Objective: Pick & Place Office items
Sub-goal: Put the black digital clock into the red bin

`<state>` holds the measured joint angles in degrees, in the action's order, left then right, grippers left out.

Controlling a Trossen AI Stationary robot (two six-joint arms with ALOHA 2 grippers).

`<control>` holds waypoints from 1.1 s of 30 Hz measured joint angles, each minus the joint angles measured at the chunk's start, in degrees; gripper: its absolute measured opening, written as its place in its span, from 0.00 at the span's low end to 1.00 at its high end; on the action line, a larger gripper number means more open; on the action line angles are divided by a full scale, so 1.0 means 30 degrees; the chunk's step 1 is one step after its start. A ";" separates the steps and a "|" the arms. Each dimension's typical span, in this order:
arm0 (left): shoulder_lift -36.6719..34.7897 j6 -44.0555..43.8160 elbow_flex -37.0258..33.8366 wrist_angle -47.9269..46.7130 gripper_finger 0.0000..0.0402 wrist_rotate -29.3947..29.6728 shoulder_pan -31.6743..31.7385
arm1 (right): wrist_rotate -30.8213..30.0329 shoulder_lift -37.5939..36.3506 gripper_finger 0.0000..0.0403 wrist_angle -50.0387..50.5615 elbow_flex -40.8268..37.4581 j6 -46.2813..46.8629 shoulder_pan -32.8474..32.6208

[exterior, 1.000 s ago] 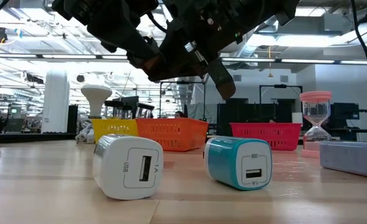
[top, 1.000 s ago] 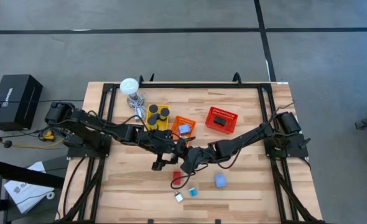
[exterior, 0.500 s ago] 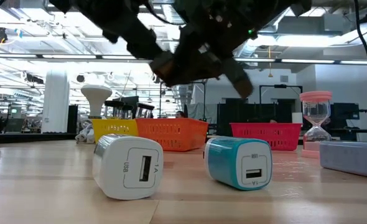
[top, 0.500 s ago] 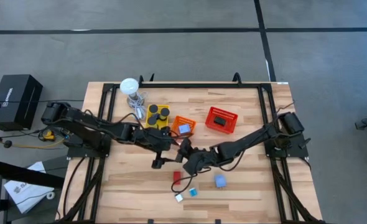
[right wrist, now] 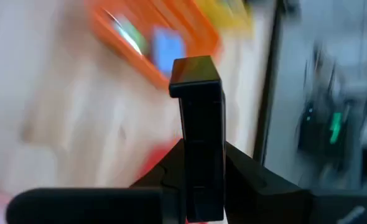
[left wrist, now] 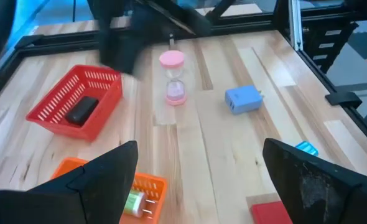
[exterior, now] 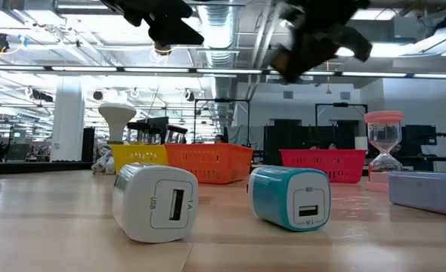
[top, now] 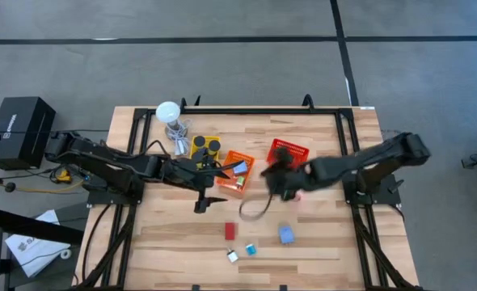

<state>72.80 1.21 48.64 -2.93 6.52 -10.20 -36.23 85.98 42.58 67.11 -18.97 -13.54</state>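
My right gripper (top: 275,175) hovers above the table beside the red basket (top: 301,150) and is shut on a black flat rectangle (right wrist: 199,124). My left gripper (top: 206,200) hangs open in the air next to the orange basket (top: 232,183); its wrist view shows the fingers wide apart (left wrist: 199,155). Lying on the wood near the front edge are a red rectangle (top: 230,230), a white cube (top: 233,256), a teal cube (top: 251,250) and a light-blue block (top: 286,234). A pink hourglass (left wrist: 172,78) stands upright. My right gripper pinches the black flat rectangle between its two fingers (right wrist: 249,180). The rectangle's free end (right wrist: 196,68) sticks out past the fingertips, lengthwise along the fingers. It is lifted clear of the table. Motion blur hides which part of it the pads are on.
The yellow basket (top: 196,155) holds black pucks, the orange one a light-blue block and another item, the red one a black object (left wrist: 83,110). A white round-headed stand (top: 168,113) sits at the far left. Bare wood lies at the near left and near right.
My right gripper has swung up and away from the table's near middle, toward the far right and the red basket, carrying the black rectangle. My left gripper has risen and drawn back a little toward the orange basket. The things on the table have stayed put.
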 joint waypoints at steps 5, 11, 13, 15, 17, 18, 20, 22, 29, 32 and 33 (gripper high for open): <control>0.0137 0.0000 -0.0007 -0.0005 0.85 0.0001 0.0000 | 0.0337 -0.2513 0.14 0.2301 -0.1617 0.3119 0.2934; 0.0137 0.0000 -0.0007 0.0036 0.85 -0.0006 0.0000 | 0.5045 -0.3802 0.14 -0.0851 -0.4947 0.3409 0.6866; 0.0137 0.0000 -0.0007 0.0042 0.85 -0.0012 0.0000 | 0.5217 -0.3571 0.14 -0.1905 -0.5687 0.3607 0.7733; 0.0137 0.0000 -0.0007 0.0063 0.85 -0.0014 0.0000 | 0.5246 -0.3115 0.14 -0.2250 -0.6109 0.3678 0.8469; 0.0137 0.0000 -0.0007 0.0078 0.85 -0.0014 0.0000 | 0.5311 -0.2494 0.14 -0.2361 -0.6313 0.3720 0.9031; 0.0137 0.0000 -0.0007 0.0088 0.85 -0.0014 0.0000 | 0.5564 -0.2108 0.14 -0.2372 -0.6317 0.3826 0.9250; 0.0137 0.0000 -0.0007 0.0091 0.85 -0.0021 0.0000 | 0.6610 -0.1399 0.14 -0.2429 -0.6317 0.4154 0.9570; 0.0137 0.0000 -0.0007 0.0092 0.85 -0.0021 0.0000 | 0.8328 -0.0686 0.14 -0.2531 -0.6317 0.4314 0.9850; 0.0137 0.0000 -0.0007 0.0130 0.85 -0.0036 0.0000 | 0.9586 0.1811 0.19 -0.2918 -0.6282 0.4345 1.0200; 0.0137 0.0000 -0.0007 0.0142 0.85 -0.0056 0.0000 | 0.9430 0.2363 0.23 -0.2916 -0.5958 0.4345 1.0200; 0.0137 0.0000 -0.0007 0.0150 0.85 -0.0092 0.0000 | 0.9428 0.2494 0.25 -0.2823 -0.5806 0.4338 1.0196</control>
<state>73.21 1.21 48.62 -2.48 6.24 -10.20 -7.94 93.46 34.11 49.69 -5.96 17.05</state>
